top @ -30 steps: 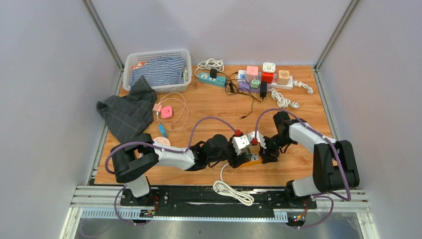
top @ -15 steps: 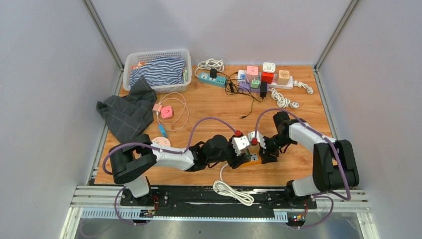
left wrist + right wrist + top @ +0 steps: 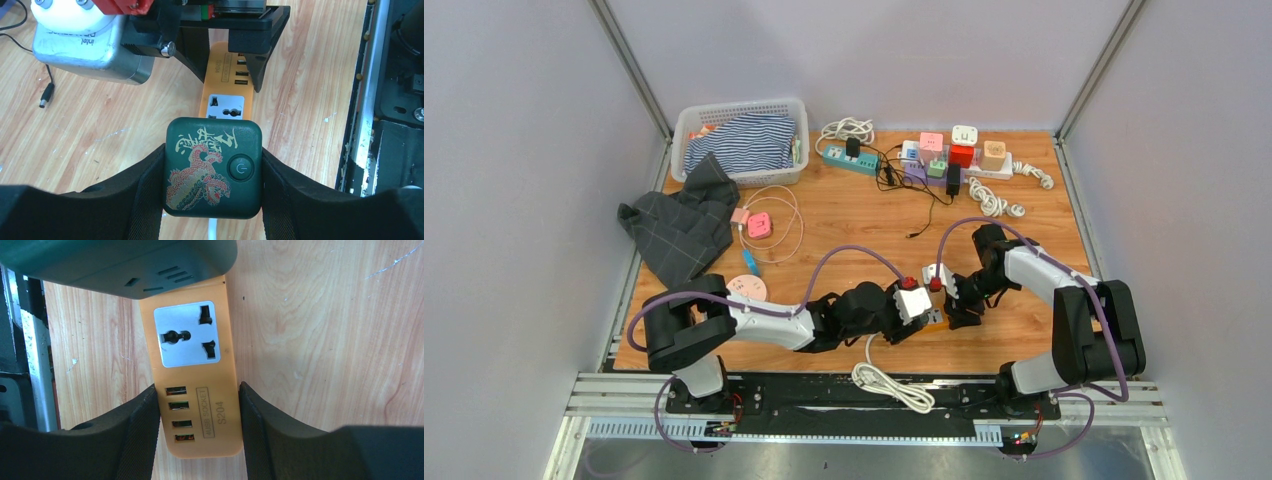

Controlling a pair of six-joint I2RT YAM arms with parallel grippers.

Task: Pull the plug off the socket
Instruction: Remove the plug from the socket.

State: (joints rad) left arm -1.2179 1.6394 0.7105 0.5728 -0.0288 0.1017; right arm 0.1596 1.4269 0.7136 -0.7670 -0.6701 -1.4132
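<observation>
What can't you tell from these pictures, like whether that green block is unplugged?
Left wrist view: the green dragon plug covers its own underside, so whether it is seated in the orange power strip is unclear.
Right wrist view: the top edge cuts off the plug.
Top view: the wrist cameras hide most of plug and strip.

Left jaws and right jaws meet at an orange socket strip (image 3: 938, 322). A white cord (image 3: 892, 384) coils near the left jaws.

The bench (image 3: 844, 215) carries a white basket (image 3: 686, 125) far left, a grey cloth (image 3: 679, 225) nearer and a pink socket cube (image 3: 759, 225). Power strips (image 3: 839, 158) line its far edge; 1 orange socket strip (image 3: 192, 405) lies near the front.
</observation>
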